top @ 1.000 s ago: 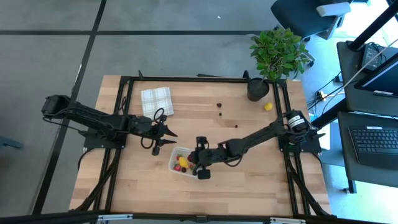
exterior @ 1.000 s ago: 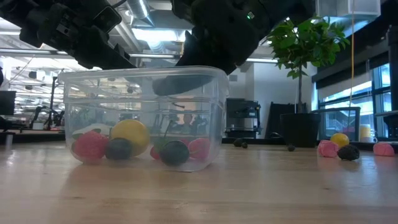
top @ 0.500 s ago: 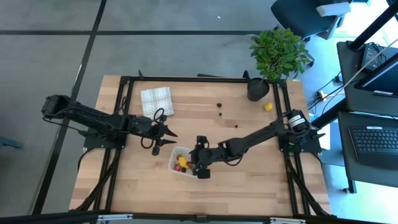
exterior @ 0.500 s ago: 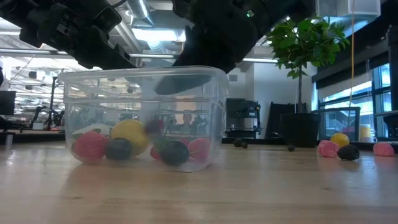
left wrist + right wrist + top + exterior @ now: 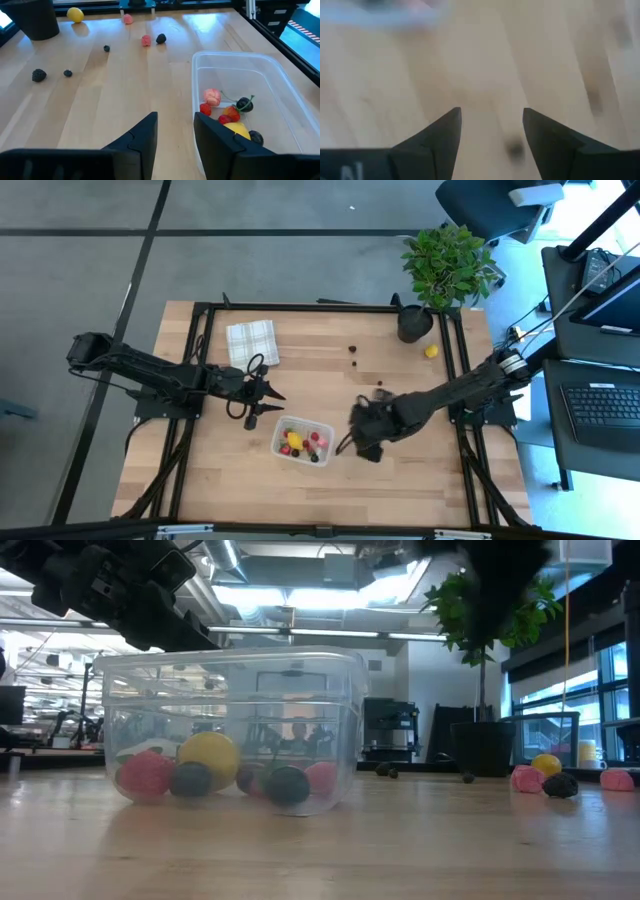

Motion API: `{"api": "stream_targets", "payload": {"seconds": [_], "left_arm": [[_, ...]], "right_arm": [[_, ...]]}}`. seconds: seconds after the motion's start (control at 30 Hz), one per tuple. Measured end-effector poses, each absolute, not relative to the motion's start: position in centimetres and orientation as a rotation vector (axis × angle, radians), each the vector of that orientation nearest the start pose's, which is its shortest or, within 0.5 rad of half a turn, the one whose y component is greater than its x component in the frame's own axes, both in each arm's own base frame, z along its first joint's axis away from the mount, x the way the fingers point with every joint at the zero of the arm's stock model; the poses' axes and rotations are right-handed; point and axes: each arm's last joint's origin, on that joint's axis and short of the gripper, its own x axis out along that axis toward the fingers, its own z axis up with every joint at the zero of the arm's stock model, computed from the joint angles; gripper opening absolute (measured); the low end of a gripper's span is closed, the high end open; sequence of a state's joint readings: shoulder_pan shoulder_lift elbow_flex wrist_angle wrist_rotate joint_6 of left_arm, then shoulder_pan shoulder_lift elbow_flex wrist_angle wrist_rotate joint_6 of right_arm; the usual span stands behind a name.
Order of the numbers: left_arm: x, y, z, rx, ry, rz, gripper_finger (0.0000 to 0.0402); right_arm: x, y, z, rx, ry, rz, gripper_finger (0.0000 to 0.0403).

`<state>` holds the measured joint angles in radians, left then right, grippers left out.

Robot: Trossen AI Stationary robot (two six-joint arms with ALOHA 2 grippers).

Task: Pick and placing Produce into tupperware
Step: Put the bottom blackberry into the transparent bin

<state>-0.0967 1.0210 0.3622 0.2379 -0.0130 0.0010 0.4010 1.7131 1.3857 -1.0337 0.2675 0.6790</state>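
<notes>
Right gripper (image 5: 352, 442) open and empty, just right of the tupperware (image 5: 302, 440) holding produce (image 5: 227, 112). Left gripper (image 5: 272, 394) part-open, empty, above the worktop (image 5: 330, 380) beyond the tub.

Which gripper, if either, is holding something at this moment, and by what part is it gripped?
Neither. The right gripper is open with bare table between its fingers; the left gripper waits empty beside the tupperware.

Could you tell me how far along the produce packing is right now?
Partly done. Several pieces, a yellow one among them, already lie in the tupperware. Nothing is in hand: the right gripper is open and empty beside the tub, and the left gripper hovers empty at its other side. Still left on the table are loose pieces such as a pink one, a dark berry and a yellow fruit.
</notes>
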Motion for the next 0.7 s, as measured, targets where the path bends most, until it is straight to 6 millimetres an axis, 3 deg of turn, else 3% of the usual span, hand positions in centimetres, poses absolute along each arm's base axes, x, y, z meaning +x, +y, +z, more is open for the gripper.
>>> {"api": "stream_targets", "payload": {"seconds": [0.17,0.7], "left_arm": [[20.0,-1.9,18.7,0.024,0.418,-0.082,0.0122],[20.0,-1.9,18.7,-0.023,0.42,-0.073,0.0121]], "right_arm": [[27.8,11.1,24.3,0.313,1.346,-0.649,0.0205],[25.8,9.0,17.4,0.428,1.46,-0.745,0.0203]]}}
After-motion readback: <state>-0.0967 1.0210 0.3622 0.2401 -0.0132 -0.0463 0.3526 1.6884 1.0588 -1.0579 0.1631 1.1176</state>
